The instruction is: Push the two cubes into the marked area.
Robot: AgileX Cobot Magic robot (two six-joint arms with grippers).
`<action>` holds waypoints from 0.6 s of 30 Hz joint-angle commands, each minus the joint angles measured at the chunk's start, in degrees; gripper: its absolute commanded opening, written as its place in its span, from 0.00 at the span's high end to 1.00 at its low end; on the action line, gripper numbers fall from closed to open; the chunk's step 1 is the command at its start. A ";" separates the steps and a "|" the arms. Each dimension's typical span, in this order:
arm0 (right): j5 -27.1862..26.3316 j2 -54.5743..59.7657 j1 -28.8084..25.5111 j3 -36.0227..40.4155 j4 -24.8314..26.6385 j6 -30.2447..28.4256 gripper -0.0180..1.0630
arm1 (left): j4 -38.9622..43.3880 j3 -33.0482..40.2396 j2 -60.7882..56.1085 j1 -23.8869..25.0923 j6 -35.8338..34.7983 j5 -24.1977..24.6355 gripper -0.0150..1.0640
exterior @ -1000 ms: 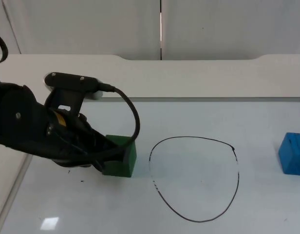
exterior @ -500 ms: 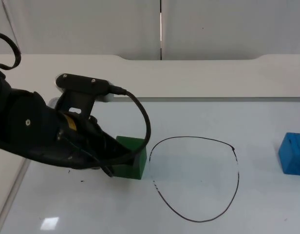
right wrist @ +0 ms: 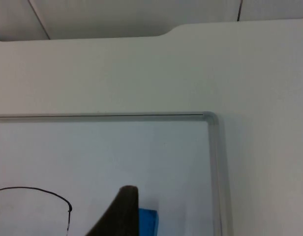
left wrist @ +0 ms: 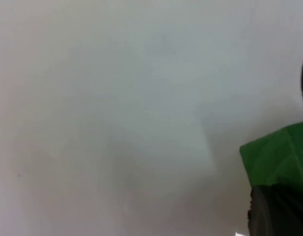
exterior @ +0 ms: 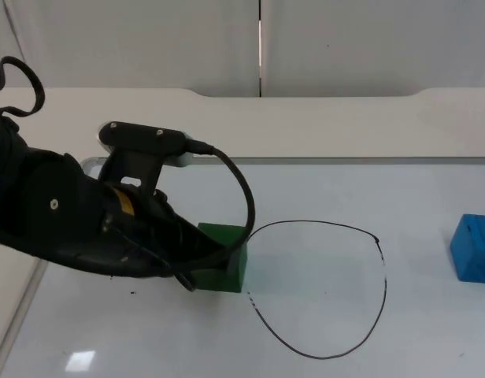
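Left gripper (exterior: 197, 272) presses the green cube (exterior: 228, 266) beside the marked outline (exterior: 380, 276).

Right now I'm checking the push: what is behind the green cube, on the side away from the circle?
The left gripper is against the green cube there; its contact face is hidden by the arm. The circle lies ahead.

The top view looks down and forward over the tabletop (exterior: 431, 197) toward the partition wall. The left wrist view sits close above the green cube (left wrist: 282, 155), shared with the top view; the right wrist view, farther back, shares the blue cube (right wrist: 147, 221).
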 commanded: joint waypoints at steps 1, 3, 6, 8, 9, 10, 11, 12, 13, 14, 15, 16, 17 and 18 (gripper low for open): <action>-0.82 0.05 -0.23 0.29 0.24 -0.47 0.01 | -0.63 -0.28 0.08 -0.85 -1.02 -0.79 0.99; -0.82 0.05 -0.23 0.29 0.24 -0.47 0.01 | -0.91 -0.28 0.08 -0.86 -1.33 -0.10 0.99; -0.82 0.05 -0.23 0.29 0.24 -0.47 0.01 | -0.91 -0.28 0.08 -0.86 -2.03 0.61 0.99; -0.82 0.05 -0.23 0.29 0.24 -0.47 0.01 | -0.91 -0.28 0.08 -0.86 -2.81 1.15 0.99; -0.82 0.05 -0.23 0.29 0.24 -0.47 0.01 | -0.91 -0.28 0.08 -0.86 -3.27 1.30 0.99; -0.82 0.05 -0.23 0.29 0.24 -0.47 0.01 | -0.91 -0.28 0.08 -0.86 -3.27 1.30 0.99; -0.82 0.05 -0.23 0.29 0.37 -0.47 0.01 | -0.91 -0.28 0.08 -0.86 -3.29 1.71 0.99; -0.82 0.05 -0.23 0.29 0.48 -0.47 0.01 | -0.80 -0.28 0.08 -0.86 -3.38 1.87 0.99; -0.82 0.05 -0.23 0.29 0.58 -0.47 0.01 | -0.79 -0.28 0.08 -0.86 -3.38 2.19 0.99; -0.82 0.05 -0.23 0.29 0.61 -0.47 0.01 | -0.79 -0.28 0.08 -0.86 -3.38 2.31 0.99; -0.82 0.05 -0.23 0.29 0.61 -0.47 0.01 | -0.79 -0.28 0.08 -0.86 -3.38 2.31 0.99; -0.82 0.05 -0.23 0.29 0.61 -0.47 0.01 | -0.79 -0.28 0.08 -0.86 -3.53 2.30 0.99; -0.82 0.05 -0.23 0.29 0.61 -0.47 0.01 | -0.79 -0.28 0.08 -1.15 -3.84 2.30 0.99; -0.82 0.05 -0.23 0.29 0.61 -0.47 0.01 | -0.79 -0.28 0.08 -1.44 -3.84 2.18 0.99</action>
